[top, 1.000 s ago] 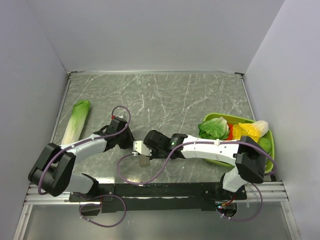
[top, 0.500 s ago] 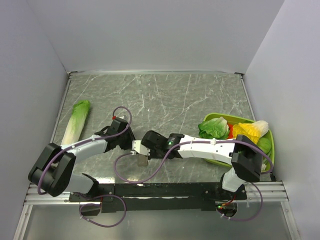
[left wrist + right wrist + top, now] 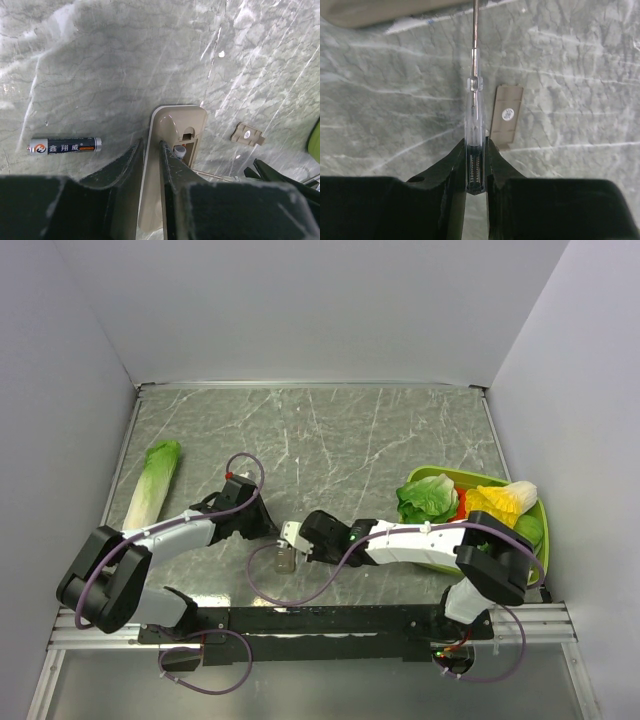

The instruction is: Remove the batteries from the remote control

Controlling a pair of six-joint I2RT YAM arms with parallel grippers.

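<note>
1. Overhead: both arms are meeting over the remote control (image 3: 284, 559) near the table's near edge, well left of the green bowl (image 3: 440, 472).
2. Left wrist: the left gripper (image 3: 151, 146) is pinching the remote's left wall, grey-tan back up and recess open. One battery (image 3: 65, 145) is lying loose at left and a second battery (image 3: 179, 149) is showing inside, so unloading looks half done.
3. Right wrist: the right gripper (image 3: 475, 147) is clamping a clear-handled screwdriver (image 3: 474, 120) beside the battery cover (image 3: 506, 116). Next, its tip probably needs to lever that cell out.
</note>
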